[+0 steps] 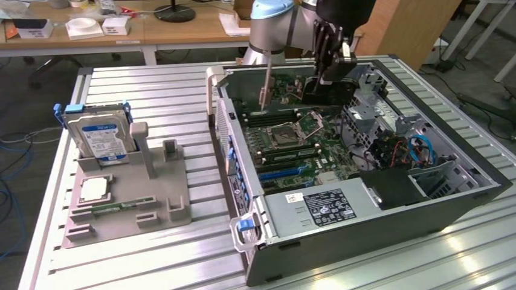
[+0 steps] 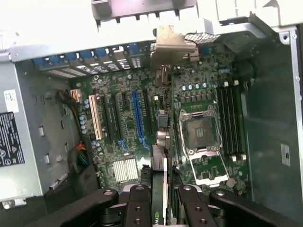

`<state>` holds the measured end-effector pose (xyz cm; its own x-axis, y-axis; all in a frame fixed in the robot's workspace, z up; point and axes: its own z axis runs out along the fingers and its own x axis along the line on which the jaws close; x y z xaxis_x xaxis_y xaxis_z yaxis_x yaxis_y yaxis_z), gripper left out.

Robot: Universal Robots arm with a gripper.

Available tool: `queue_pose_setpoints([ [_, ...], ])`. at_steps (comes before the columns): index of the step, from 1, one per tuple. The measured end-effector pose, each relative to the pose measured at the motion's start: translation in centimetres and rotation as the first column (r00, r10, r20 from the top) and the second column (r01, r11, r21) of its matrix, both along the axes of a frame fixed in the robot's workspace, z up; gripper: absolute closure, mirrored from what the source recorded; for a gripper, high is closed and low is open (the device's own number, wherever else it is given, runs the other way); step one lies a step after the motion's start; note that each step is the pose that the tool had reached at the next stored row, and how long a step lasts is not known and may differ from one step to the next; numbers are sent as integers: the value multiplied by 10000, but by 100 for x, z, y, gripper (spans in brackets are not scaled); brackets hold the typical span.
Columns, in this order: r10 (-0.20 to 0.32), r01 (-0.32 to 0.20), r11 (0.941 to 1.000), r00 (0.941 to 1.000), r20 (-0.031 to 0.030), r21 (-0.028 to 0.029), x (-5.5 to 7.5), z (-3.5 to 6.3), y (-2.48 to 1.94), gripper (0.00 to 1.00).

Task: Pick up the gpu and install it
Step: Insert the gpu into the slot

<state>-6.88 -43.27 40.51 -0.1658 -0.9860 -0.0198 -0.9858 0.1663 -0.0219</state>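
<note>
On the exterior view's left, one grey plastic holder (image 1: 161, 211) is seen lying on the slatted metal table (image 1: 145, 84). One silver hard drive with a blue-and-white label (image 1: 101, 139) is stood upright in the holder's far end, and one small square silver processor chip (image 1: 95, 188) is laid flat just in front of it.

Beside the holder, toward the middle, one black and grey computer case (image 1: 363, 241) is laid on its side with its panel off. Inside it, one green motherboard (image 1: 298, 151) (image 2: 123, 127) is exposed, and one grey power supply with a black label (image 1: 322, 205) is mounted at the near end. One processor socket (image 1: 290, 130) (image 2: 199, 132) is shown on the board with its metal frame lifted.

Over the far part of the motherboard, the gpu (image 1: 266, 87) (image 2: 161, 142), one slim green card with a silvery end bracket (image 2: 173, 45), is held on edge, with the bracket close to the case's rear wall. Whether its lower edge touches a slot cannot be told. The card is clamped between the two black fingers (image 2: 139, 203) of the one gripper (image 1: 335, 57) (image 2: 163, 196), which is carried by the single silver-blue robot arm (image 1: 274, 18).

Toward the exterior view's right, a bundle of blue cables (image 1: 423, 148) is seen inside the case.
</note>
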Motion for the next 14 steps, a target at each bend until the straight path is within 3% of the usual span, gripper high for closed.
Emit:
queue_pose_setpoints([
  [7, 1081, -1081, 9941, 9941, 0, 1, 0, -60, 0, 74],
  [14, 1396, -1396, 9902, 9902, -6, 0, 1, -183, -12, 74],
])
